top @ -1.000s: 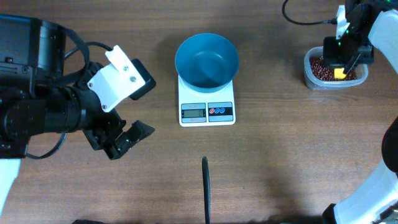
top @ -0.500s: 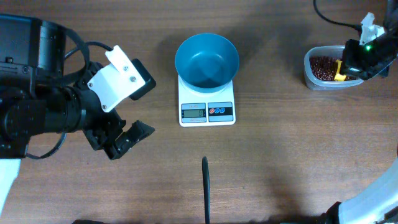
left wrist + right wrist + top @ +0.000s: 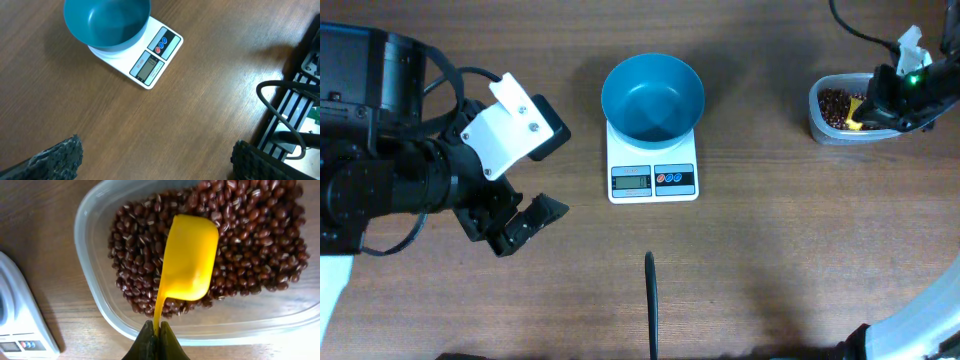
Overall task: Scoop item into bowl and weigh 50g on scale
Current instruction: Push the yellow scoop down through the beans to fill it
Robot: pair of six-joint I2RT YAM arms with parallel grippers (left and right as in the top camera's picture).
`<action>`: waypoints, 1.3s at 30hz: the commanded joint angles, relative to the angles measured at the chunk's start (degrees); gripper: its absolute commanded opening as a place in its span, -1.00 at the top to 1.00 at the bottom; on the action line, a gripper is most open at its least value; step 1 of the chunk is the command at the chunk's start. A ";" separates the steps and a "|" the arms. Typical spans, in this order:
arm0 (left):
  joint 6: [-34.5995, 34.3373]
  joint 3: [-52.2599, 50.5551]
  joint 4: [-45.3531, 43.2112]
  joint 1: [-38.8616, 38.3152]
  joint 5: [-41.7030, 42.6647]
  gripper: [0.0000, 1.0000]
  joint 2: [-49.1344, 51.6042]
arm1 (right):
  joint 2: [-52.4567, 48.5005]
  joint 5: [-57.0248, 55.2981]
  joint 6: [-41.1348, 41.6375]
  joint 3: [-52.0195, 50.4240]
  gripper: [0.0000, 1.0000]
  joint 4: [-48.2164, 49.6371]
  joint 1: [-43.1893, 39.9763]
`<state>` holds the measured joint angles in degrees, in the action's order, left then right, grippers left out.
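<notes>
The teal-blue bowl (image 3: 652, 97) stands empty on the white scale (image 3: 652, 172) at the table's middle; both also show in the left wrist view, bowl (image 3: 106, 22) and scale (image 3: 150, 62). The dark red-brown beans (image 3: 240, 235) fill a clear plastic tub (image 3: 825, 128) at the far right. My right gripper (image 3: 158, 335) is shut on the handle of a yellow scoop (image 3: 190, 257), whose back faces up over the beans. It shows in the overhead view (image 3: 880, 100) at the tub. My left gripper (image 3: 520, 220) is open and empty, left of the scale, its jaws wide in the left wrist view (image 3: 155, 155).
A thin black cable loops out over the wood table in front of the scale. Black cables and a frame (image 3: 290, 115) show at the right of the left wrist view. A cable (image 3: 860, 30) runs behind the tub.
My right gripper has swung from over the tub's middle to its right side, and the yellow scoop has tipped lower into the beans. The left arm has not moved.
</notes>
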<state>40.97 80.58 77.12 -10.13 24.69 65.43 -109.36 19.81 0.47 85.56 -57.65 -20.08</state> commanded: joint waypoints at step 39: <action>0.94 1.07 -0.07 0.28 1.03 -0.98 0.09 | -0.74 26.34 -3.85 -7.02 0.92 2.40 -16.79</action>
<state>40.97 80.58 77.12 -10.13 24.69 65.43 -109.71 43.51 -1.45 79.57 -55.05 -35.97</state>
